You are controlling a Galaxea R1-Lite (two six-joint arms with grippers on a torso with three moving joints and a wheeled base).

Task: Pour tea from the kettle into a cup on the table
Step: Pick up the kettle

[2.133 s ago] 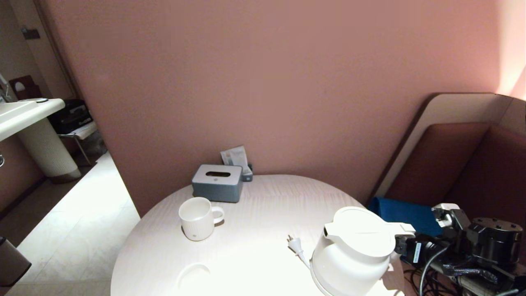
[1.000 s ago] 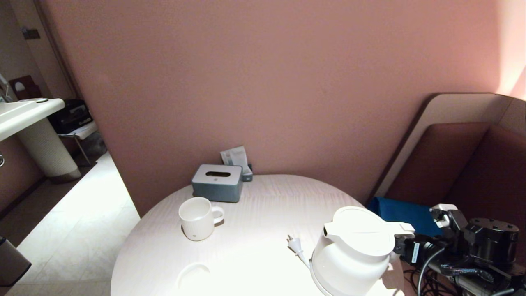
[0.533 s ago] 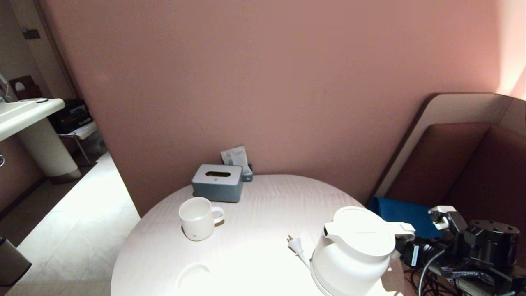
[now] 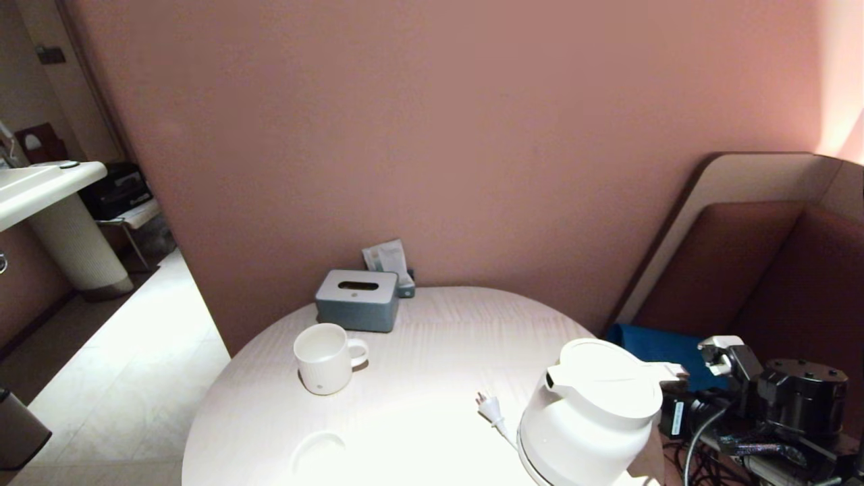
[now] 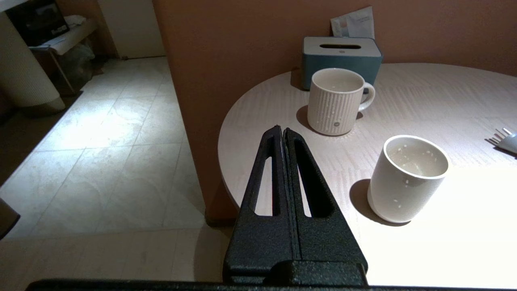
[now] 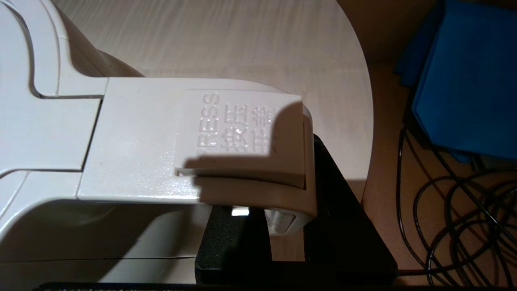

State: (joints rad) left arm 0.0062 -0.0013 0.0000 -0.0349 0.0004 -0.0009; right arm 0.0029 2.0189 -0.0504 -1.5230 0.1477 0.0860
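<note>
Kettle [image 4: 590, 422] sits at the near right edge of the table [image 4: 418, 337] in the head view, big white rounded thing, flat lid, handle sticking out right toward the right gripper [image 4: 675, 408], which is right at that handle. The spout points left, toward the cup [image 4: 317, 455], just a washed-out rim near the front left edge. So the pour has to travel left across the table, and the right arm is clearly the closer one.

Left wrist view: left gripper [image 5: 284, 133] pressed together, parked off the table's left edge, cup [image 5: 408, 178] nearby, ribbed mug [image 5: 337, 101] further back.

Right wrist view: the gripper's black fingers [image 6: 234, 238] sit on either side of the handle [image 6: 194, 145], pinching it I'd say.
</note>
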